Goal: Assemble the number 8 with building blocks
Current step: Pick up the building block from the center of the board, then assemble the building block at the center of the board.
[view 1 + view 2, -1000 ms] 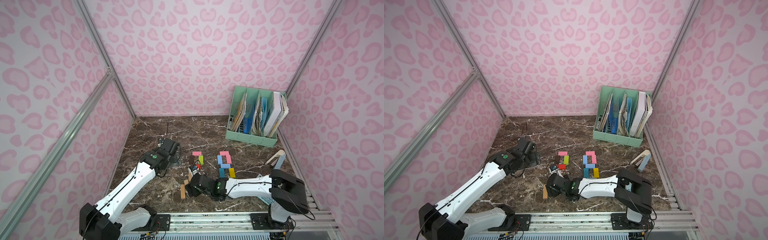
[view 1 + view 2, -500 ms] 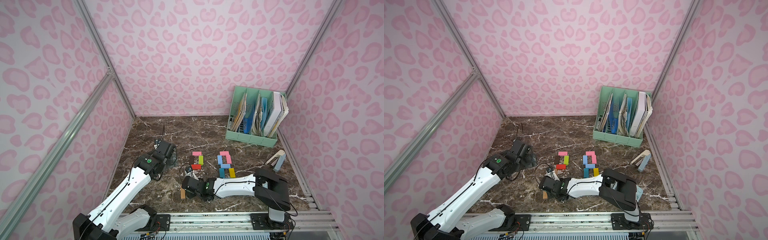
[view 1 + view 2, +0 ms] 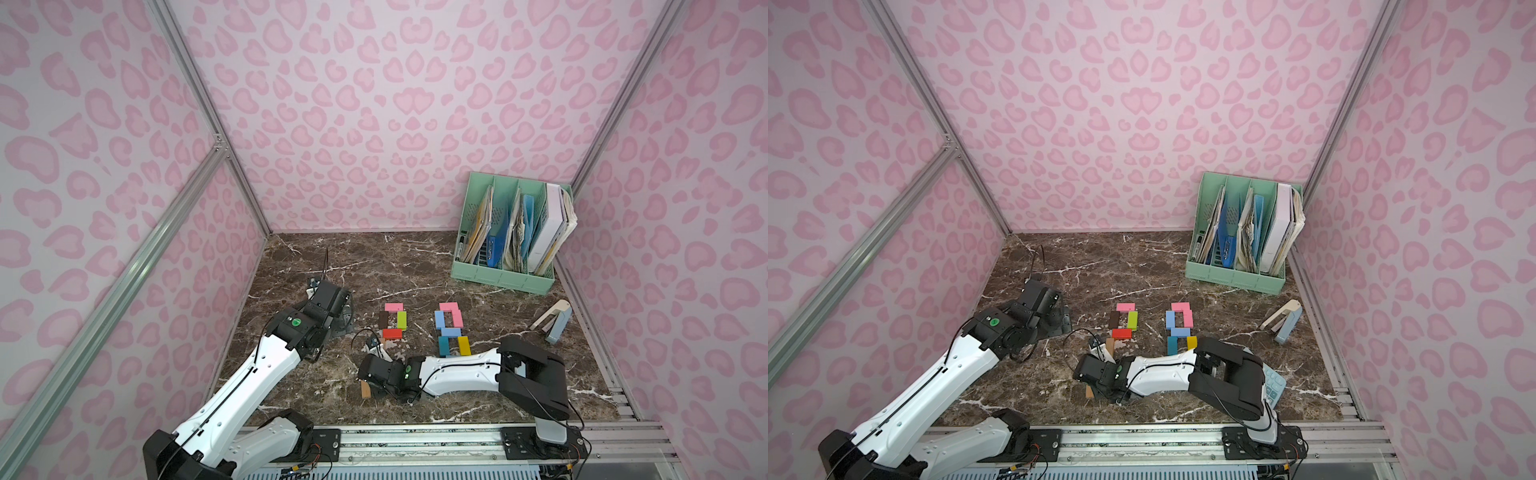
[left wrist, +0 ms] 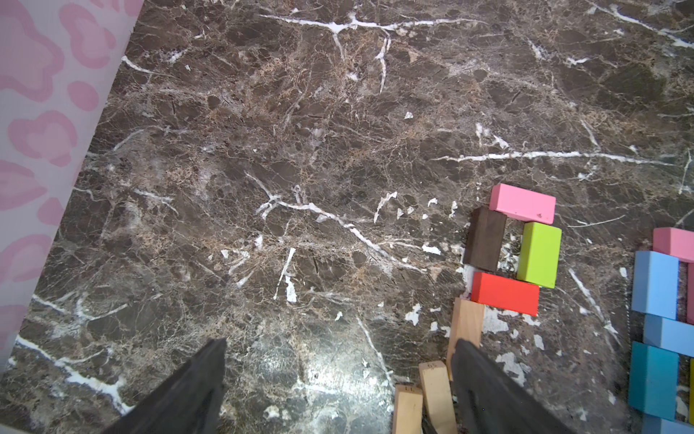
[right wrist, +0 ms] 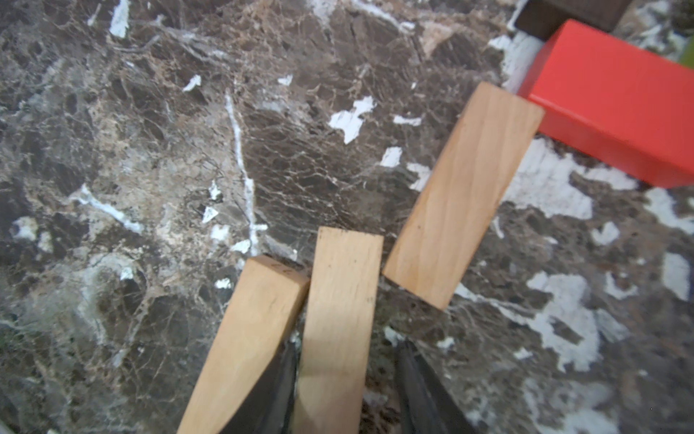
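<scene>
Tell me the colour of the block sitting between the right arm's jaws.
The block is plain tan wood, clearest in the right wrist view.

I counted three pink blocks (image 3: 394,307), three light blue blocks (image 3: 439,321), three plain wooden blocks (image 5: 462,195), one teal block (image 3: 443,346), one yellow block (image 3: 464,345), one green block (image 3: 401,320), one red block (image 3: 392,333) and one dark brown block (image 3: 382,319), fourteen in all. There was one file rack (image 3: 503,276) at the far right, one stapler (image 3: 555,318) on the right, one calculator (image 3: 1276,384) at the near right, and two robot arms (image 3: 257,374).
</scene>
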`<action>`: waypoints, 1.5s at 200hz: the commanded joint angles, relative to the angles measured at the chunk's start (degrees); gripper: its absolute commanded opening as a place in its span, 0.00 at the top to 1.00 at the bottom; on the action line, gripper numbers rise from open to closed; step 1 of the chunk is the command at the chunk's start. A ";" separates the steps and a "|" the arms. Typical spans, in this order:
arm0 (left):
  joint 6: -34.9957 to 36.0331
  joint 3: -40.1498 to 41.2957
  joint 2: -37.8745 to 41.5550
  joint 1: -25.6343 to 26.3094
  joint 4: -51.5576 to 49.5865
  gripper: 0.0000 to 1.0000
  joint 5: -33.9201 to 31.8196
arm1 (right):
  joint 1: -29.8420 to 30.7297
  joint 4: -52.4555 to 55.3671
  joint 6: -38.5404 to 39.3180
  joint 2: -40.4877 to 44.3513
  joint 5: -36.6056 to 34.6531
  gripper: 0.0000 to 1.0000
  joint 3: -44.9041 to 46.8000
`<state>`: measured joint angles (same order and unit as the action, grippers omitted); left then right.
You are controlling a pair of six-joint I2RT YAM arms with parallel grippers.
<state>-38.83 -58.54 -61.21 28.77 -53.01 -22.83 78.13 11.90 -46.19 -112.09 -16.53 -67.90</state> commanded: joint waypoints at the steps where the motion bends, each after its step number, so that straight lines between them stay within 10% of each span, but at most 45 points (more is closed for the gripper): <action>1: 1.10 -0.55 0.04 -0.12 -1.04 0.03 -1.57 | 0.45 3.12 0.32 -0.78 -0.40 0.63 -0.90; 90: 4.01 -1.06 1.26 -0.46 0.59 0.01 -5.11 | 1.80 -0.86 0.15 9.34 -4.84 0.87 4.60; 158: 6.49 1.45 2.23 -0.46 2.83 0.01 -3.49 | -2.67 1.84 -11.29 16.86 -7.15 0.87 14.24; 300: 7.19 2.91 3.95 -0.54 1.87 0.01 -4.96 | -10.28 -0.98 -10.53 9.29 0.98 0.77 10.52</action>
<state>-31.57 -55.57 -57.12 28.32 -50.63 -27.59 67.83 9.98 -56.23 -101.23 -17.02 -55.86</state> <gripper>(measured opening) 0.988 0.274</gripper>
